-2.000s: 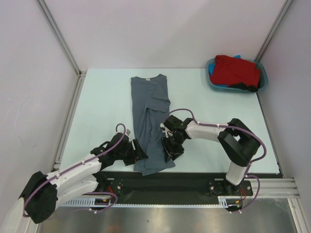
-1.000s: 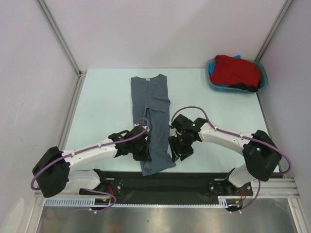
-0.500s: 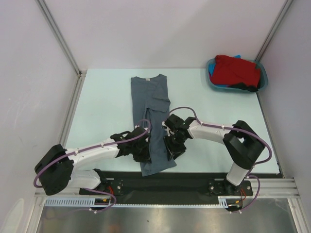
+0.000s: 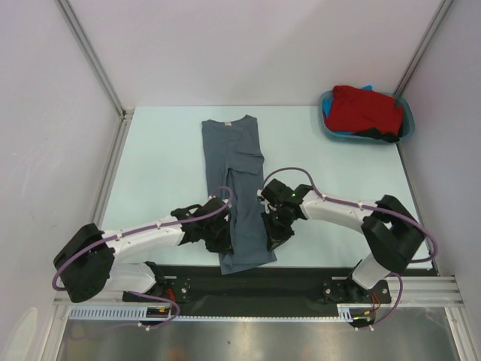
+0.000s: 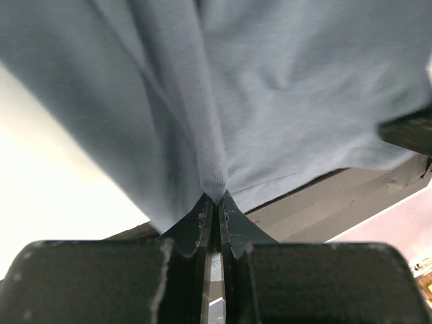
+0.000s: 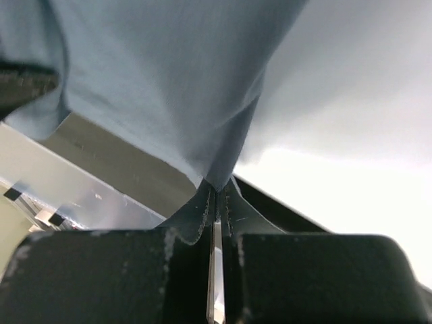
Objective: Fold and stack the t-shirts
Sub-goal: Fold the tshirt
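**Item 1, grey t-shirt** (image 4: pixel 236 177). It lies lengthwise at the centre of the top view, collar toward the top of the frame, already narrowed into a strip on the pale table (image 4: pixel 165 165). Its lower hem reaches the table's near edge.

**Item 2, left gripper** (image 4: pixel 222 238). Lower centre of the frame, at the shirt's left lower edge. Its jaws are pinched closed on a ridge of the grey cloth (image 5: pixel 270 101).

**Item 3, right gripper** (image 4: pixel 272 234). Opposite the left, at the shirt's right lower edge. Its jaws are likewise clamped on a pinch of the grey cloth (image 6: pixel 155 81).

**Item 4, red t-shirt** (image 4: pixel 366 109). Heaped in the teal tub (image 4: pixel 409 120) at upper right, well apart from both arms and not yet folded.

**Hazards.** We judge both holds slight, since only a thin fold sits at the very fingertips. An uneven or quick lift could pull the cloth free on one side and skew the fold. If a pinch has caught only the upper layer, the strip may open as it is carried over.

**Views compared.** The top view gives us the shirt's whole lie and the tub, but the jaws there are lost under dark wrists. The wrist views show each clamp plainly, left (image 5: pixel 214 202) and right (image 6: pixel 217 192). They are blurred, though, so we cannot tell how many layers are held.
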Controlling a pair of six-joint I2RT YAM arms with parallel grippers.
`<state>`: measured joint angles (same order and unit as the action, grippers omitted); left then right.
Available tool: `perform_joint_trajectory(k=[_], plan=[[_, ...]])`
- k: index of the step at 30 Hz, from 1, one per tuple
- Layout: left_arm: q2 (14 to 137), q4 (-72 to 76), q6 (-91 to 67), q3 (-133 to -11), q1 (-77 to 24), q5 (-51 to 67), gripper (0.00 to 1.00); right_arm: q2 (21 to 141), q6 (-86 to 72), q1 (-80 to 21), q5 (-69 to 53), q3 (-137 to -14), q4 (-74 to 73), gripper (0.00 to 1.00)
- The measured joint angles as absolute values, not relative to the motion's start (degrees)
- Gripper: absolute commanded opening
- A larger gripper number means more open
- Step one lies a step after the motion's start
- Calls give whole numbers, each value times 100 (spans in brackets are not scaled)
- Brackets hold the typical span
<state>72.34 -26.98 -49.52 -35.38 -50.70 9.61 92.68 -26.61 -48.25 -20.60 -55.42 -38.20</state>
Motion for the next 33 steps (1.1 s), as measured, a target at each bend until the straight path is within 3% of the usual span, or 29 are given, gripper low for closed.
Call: perform_joint_trajectory(k=[11, 13, 14, 20, 28, 29, 30, 33], plan=[[7516, -2580, -4943, -3533, -5096, 1157, 7, 8560, -2895, -4661, -1988, -4858, -4287, 2], [7620, -2574, -4939, -3535, -5113, 1201, 7, 8595, -2945, -4663, -1929, -4716, -4359, 17], [7658, -2571, -4934, -3535, -5122, 1219, 7, 8617, -3002, -4663, -1890, -4674, -4394, 37], [7791, -2582, -4877, -3603, -5151, 1243, 7, 8674, -3164, -4663, -1063, -4731, -5000, 54], [7920, -2587, -4746, -3756, -5153, 1310, 7, 8031, -3120, -4648, -180, -5990, -5398, 56], [7931, -2580, -4740, -3778, -5153, 1332, 11, 8003, -3092, -4626, -189, -6112, -5363, 55], [7937, -2585, -4700, -3817, -5155, 1361, 27, 8014, -3055, -4617, -204, -6211, -5325, 55], [7935, -2661, -4528, -4130, -5164, 1291, 38, 8272, -2923, -4552, -224, -6473, -5286, 54]])
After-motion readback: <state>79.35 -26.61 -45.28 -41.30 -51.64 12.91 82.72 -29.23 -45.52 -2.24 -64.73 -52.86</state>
